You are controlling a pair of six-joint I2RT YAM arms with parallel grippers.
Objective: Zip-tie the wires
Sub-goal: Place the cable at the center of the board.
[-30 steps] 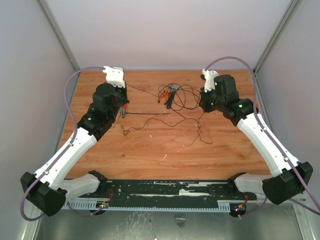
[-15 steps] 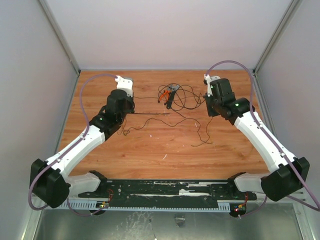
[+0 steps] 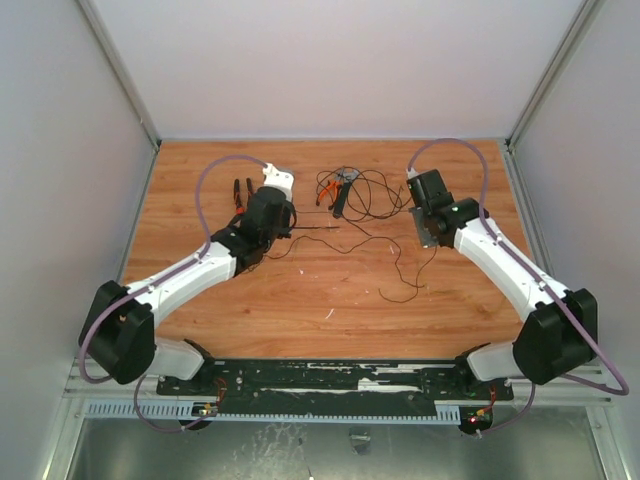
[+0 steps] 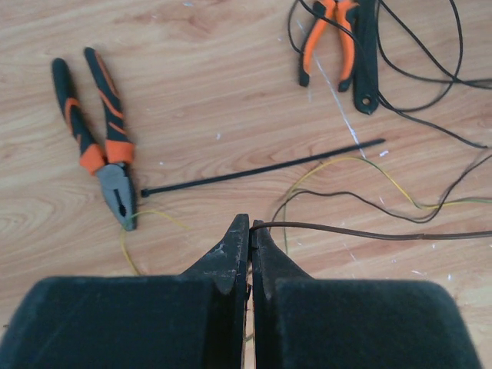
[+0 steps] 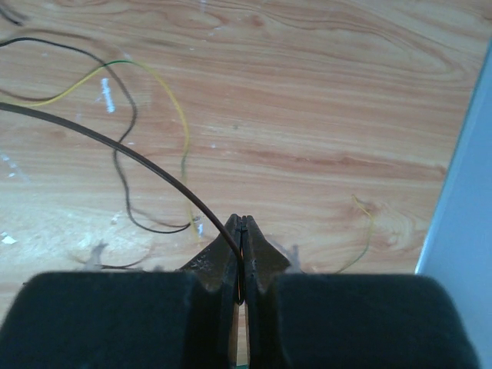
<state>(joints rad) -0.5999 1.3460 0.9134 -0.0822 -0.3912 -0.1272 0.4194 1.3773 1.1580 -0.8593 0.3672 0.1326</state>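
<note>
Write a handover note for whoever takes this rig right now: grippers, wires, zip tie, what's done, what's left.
Left gripper: shut, pinching a strand of the wires at its tips.
Right gripper: shut on a wire strand too.
The wires: spread in loose loops on the table, not bundled.
Zip tie: flat on the table just beyond the left gripper, not held, looped round nothing. Pliers lie beside its left end, orange cutters farther off among the wires.
Done: both arms grip wire.
Left: gather the wires, wrap the tie round them, cinch it.

Table (image 4: 231, 77) wood-grain, scuffed; zip tie (image 4: 261, 165) smooth black plastic; pliers (image 4: 108, 156) metal-nosed.
</note>
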